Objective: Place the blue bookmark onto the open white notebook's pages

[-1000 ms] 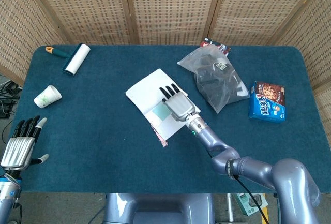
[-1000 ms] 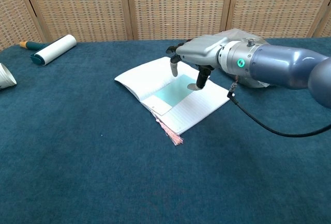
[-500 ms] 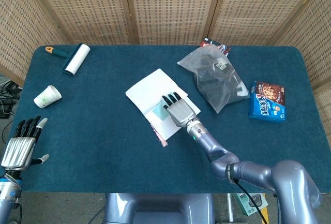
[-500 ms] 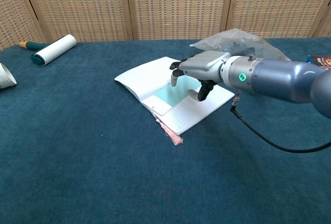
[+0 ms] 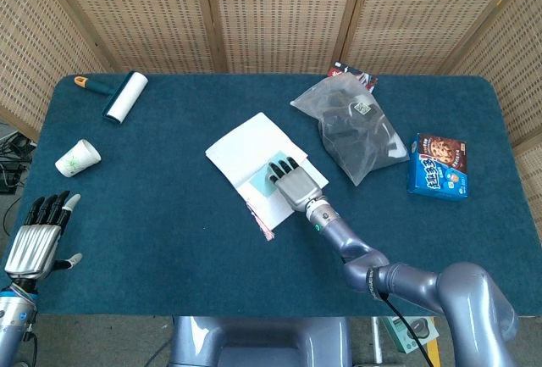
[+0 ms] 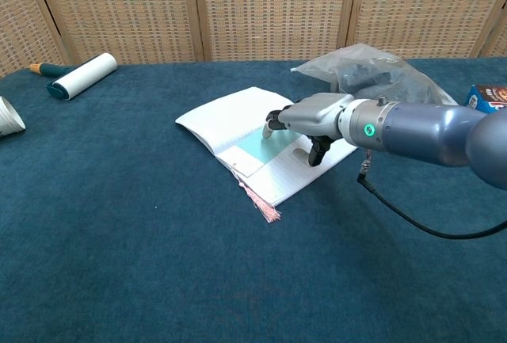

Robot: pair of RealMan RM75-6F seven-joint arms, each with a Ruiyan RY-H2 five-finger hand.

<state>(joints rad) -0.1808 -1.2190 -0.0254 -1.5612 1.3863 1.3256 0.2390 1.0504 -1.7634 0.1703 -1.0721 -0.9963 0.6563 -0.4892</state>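
Note:
The open white notebook [image 5: 240,148] [image 6: 222,120] lies at the table's middle. The pale blue bookmark [image 5: 259,183] [image 6: 255,150] lies flat on its pages, and its pink tassel [image 6: 266,211] trails off the near edge. My right hand [image 5: 295,182] [image 6: 313,115] hangs low over the notebook's right page beside the bookmark. Its fingers are spread and bent down, with nothing in them; the fingertips are at or just above the paper. My left hand [image 5: 32,244] stands at the table's left edge with fingers straight and apart, holding nothing; only the head view shows it.
A lint roller [image 5: 124,97] [image 6: 79,76] and a paper cup [image 5: 77,157] [image 6: 8,117] lie at the far left. A clear plastic bag [image 5: 356,130] [image 6: 372,74] sits just right of the notebook. Beyond it are a blue cookie box [image 5: 438,166] and a red packet [image 5: 351,71].
My right hand has drawn back toward the near side and sunk lower over the notebook. The bookmark stays flat on the page. The left hand has barely moved.

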